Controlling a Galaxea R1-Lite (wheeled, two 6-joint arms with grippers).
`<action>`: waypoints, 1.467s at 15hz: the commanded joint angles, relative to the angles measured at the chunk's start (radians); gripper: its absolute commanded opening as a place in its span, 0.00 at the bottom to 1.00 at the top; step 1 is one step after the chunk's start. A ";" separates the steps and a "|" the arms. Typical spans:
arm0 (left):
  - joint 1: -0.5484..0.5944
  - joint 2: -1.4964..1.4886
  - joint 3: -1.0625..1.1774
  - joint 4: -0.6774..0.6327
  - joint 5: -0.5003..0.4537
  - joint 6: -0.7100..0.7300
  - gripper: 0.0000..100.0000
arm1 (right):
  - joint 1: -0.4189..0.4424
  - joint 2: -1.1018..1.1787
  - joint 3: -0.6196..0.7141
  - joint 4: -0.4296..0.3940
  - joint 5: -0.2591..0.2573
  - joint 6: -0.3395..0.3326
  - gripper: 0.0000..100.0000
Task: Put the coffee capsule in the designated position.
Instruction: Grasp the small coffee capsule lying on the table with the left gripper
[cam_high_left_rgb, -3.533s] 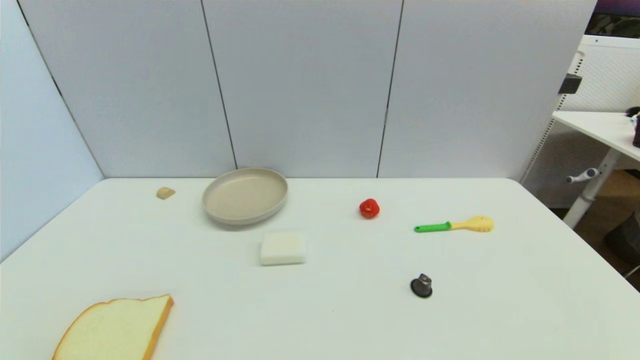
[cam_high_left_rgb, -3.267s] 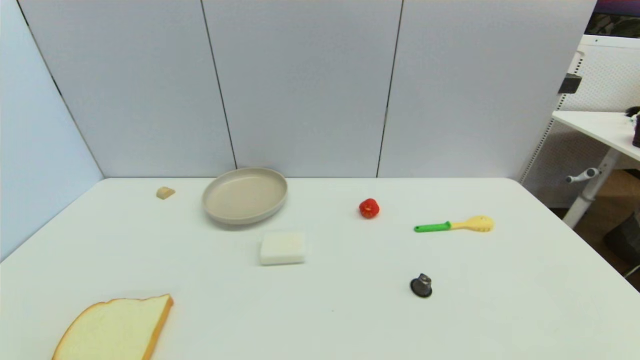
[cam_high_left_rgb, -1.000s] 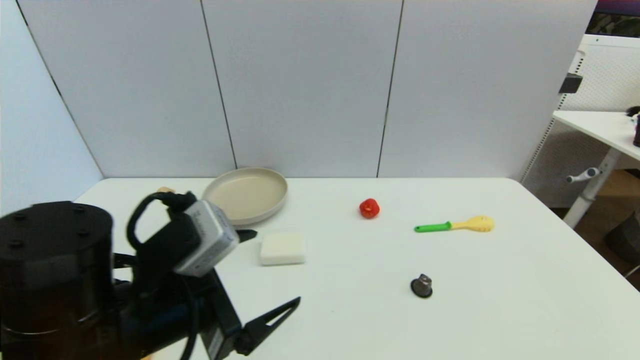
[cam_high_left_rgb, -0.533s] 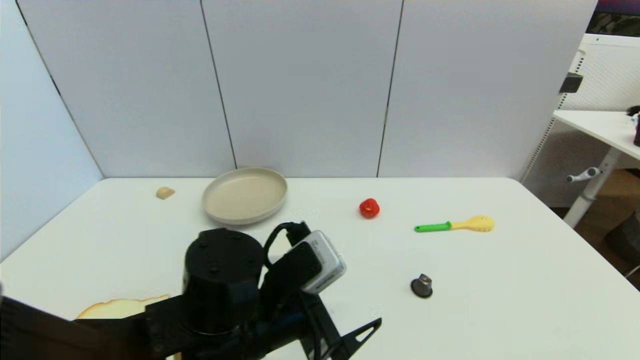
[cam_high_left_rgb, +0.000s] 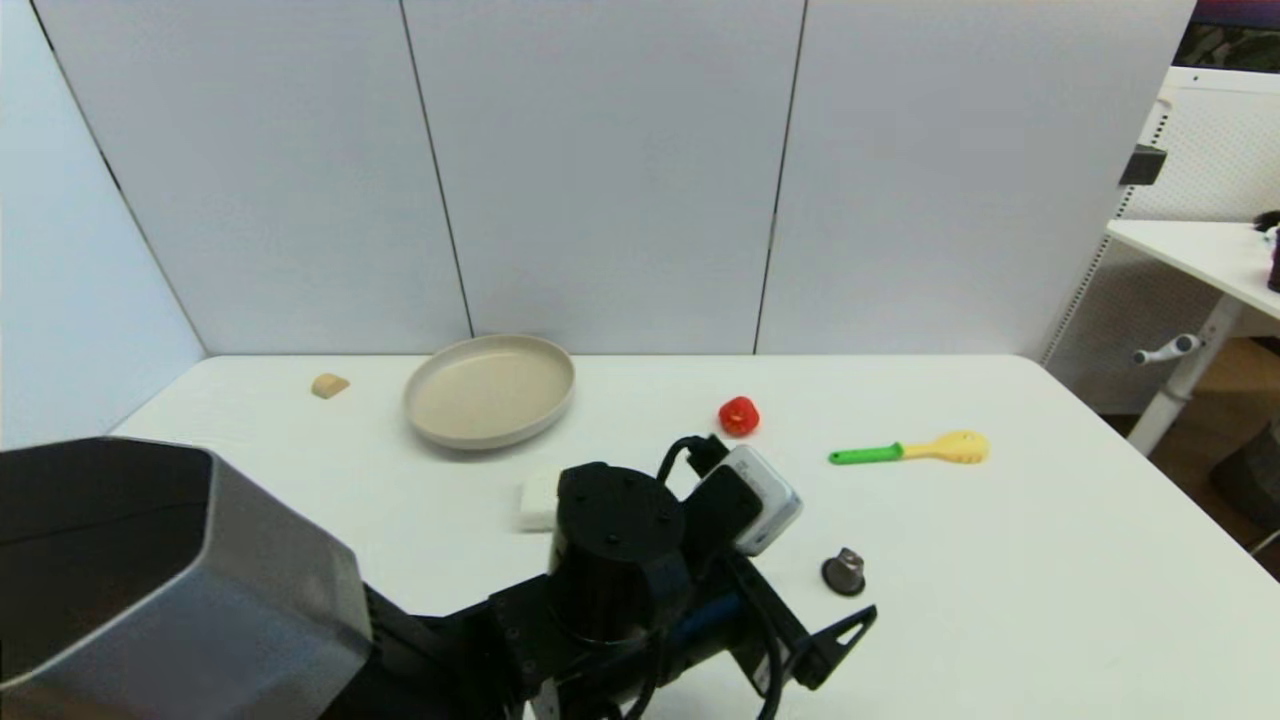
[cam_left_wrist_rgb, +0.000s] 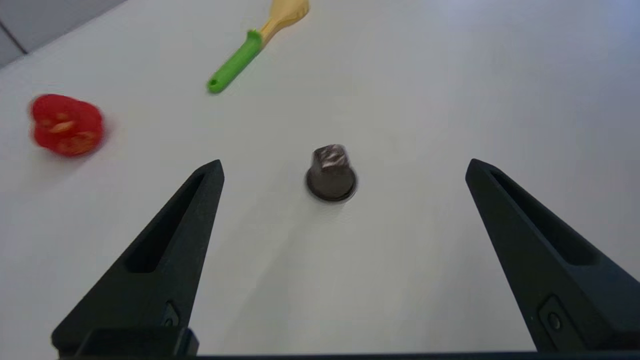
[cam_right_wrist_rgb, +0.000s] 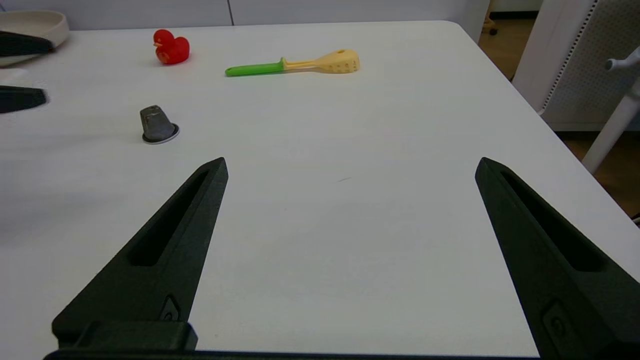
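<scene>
Left wrist view shows the left gripper (cam_left_wrist_rgb: 344, 167) with fingers spread wide, the coffee capsule (cam_left_wrist_rgb: 330, 173) standing rim-down between them on the table (cam_left_wrist_rgb: 450, 90), untouched, right of centre toward the near edge. Right gripper (cam_right_wrist_rgb: 350, 165) hangs open near the table's right edge.

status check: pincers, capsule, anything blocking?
Left pincer open, lined up short of the coffee capsule, no contact. Right pincer open, parked off to the side. Capsule upright on its rim, path clear.
</scene>
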 joint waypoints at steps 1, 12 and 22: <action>-0.067 0.124 -0.112 -0.007 0.133 -0.068 1.00 | 0.000 0.001 0.000 -0.001 0.000 0.000 1.00; -0.080 0.230 -0.136 -0.073 0.150 -0.100 1.00 | 0.000 0.001 0.000 -0.001 0.000 0.000 1.00; -0.079 0.264 -0.210 -0.065 0.225 -0.106 1.00 | 0.000 0.001 0.000 0.000 0.000 0.000 1.00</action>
